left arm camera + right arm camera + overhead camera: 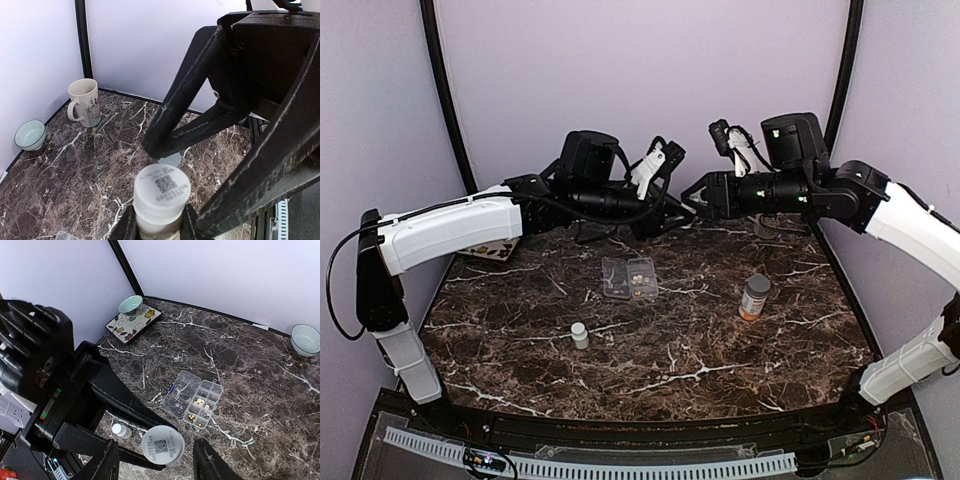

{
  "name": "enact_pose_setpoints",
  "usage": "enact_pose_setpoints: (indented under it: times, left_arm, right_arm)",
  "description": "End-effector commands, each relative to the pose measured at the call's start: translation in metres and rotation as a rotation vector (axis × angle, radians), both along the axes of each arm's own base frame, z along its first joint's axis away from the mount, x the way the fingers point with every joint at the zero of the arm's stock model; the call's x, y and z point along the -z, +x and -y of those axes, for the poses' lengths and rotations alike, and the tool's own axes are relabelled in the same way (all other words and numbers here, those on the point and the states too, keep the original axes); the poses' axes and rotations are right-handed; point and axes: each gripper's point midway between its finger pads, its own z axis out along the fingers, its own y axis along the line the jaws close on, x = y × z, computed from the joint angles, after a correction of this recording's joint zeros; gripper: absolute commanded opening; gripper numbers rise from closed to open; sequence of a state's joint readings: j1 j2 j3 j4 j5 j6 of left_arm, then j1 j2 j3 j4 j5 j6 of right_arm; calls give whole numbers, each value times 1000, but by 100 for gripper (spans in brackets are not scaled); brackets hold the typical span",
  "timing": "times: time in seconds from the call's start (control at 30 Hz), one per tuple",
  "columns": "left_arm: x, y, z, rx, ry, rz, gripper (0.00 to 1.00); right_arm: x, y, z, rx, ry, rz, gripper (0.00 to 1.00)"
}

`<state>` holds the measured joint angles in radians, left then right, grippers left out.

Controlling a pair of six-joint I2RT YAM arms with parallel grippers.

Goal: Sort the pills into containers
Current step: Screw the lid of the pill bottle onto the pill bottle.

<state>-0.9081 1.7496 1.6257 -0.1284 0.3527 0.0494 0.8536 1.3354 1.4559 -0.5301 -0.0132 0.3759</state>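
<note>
Your left gripper (157, 226) was clamped on the body of a small white bottle (161, 200), holding it upright in the air at the upper middle of the overhead view, above the back of the marble table (670, 365). Your right gripper (156, 450) faced it with jaws spread to either side of the bottle's white cap (162, 444). A gap showed on both sides in the right wrist view, so it gripped nothing.

The clear pill box (180, 392) lay open at the centre of the overhead frame, its lid folded flat to the left. A handful of pills (200, 402) already sat in a few compartments of its right half, and the other compartments appeared bare.

The sort looked barely begun. The lifted bottle was capped, a second white bottle (580, 335) stood capped below and left of the box, and an orange bottle (754, 297) with a grey cap stood to the box's right. On this evidence, the uncapping, pouring and dividing of the tablets were all left for you
</note>
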Motion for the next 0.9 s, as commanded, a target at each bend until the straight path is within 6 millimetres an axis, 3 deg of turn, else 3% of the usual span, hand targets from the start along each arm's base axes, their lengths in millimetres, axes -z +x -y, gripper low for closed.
enact_pose_setpoints:
  times: [0.0,0.27,0.67,0.87]
  left_arm:
    - [-18,-5,-4,-2,-23,40,0]
    - [-20,-6,-4,3,-24,44,0]
    - [-20,-8,-3,13,-24,48,0]
    - [-21,-10,-2,25,-29,53,0]
  right_arm:
    - [-11,2,-5,12,3,31,51]
    - [-7,5,-8,22,-24,36,46]
    - [0,9,-14,15,-57,29,25]
    - [1,7,-17,-2,-58,17,20]
